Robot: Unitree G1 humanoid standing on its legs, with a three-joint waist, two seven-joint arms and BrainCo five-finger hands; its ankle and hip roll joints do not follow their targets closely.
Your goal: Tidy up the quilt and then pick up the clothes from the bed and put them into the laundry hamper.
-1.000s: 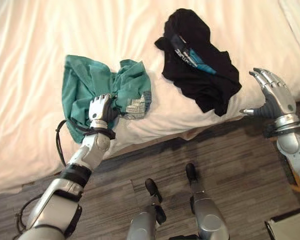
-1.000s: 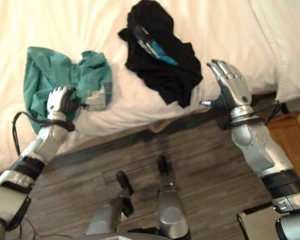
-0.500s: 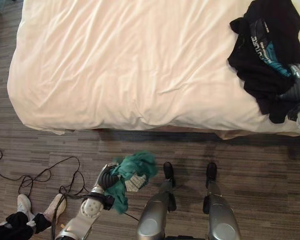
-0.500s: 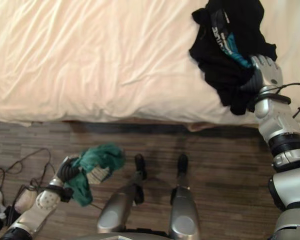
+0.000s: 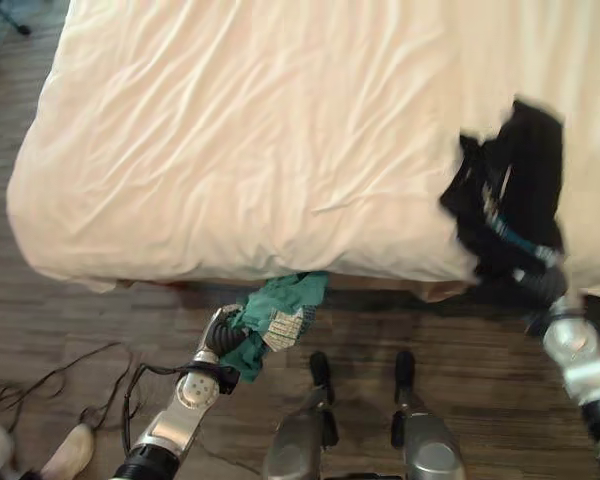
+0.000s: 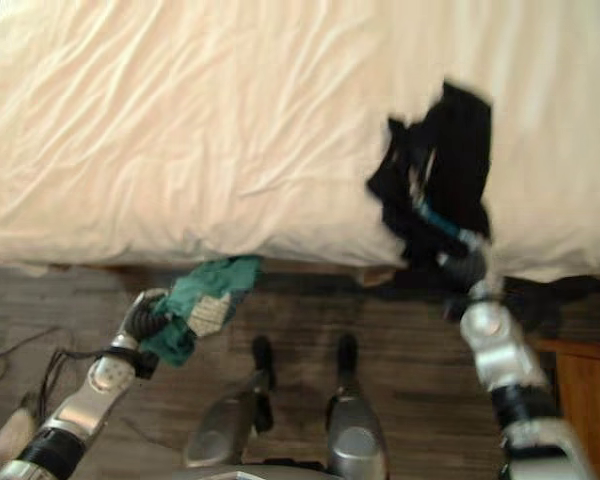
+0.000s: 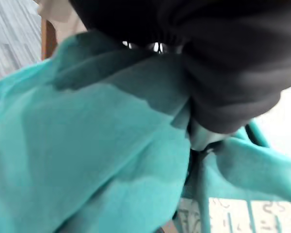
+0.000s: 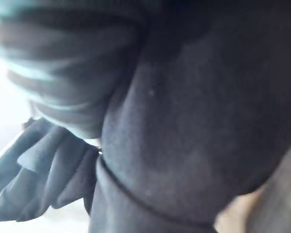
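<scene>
A: Fingers first. The left hand (image 5: 220,338) has its fingers curled tight round the green shirt (image 5: 276,318), bunched in its grasp over the floor (image 5: 70,330) just below the edge of the bed (image 5: 230,150).

B: And the right hand (image 6: 467,268)?

A: It sits at the bed's near edge, buried in the black clothes (image 5: 510,200). The fabric drapes over it, and its wrist view shows dark cloth pressed close, so I take it as a grip, though I can't make out each finger.

B: What's changed in the last second?

A: A second ago the green shirt lay on the bed with the left hand just closing on it, and the right hand hung spread and empty beside the black clothes. Half a second ago the shirt was already off the bed, and the right hand had reached the black pile. Now the black clothes are stretched out long, one end raised off the quilt (image 6: 180,120), so they seem to be lifting away.

B: The view shifted a lot too.

A: Yes, the camera moved, not the bed.

B: So where does the task stand?

A: The quilt looks spread flat. Both garments appear to be in hand. I see no hamper, so my guess is carrying and dropping them in comes next.
</scene>
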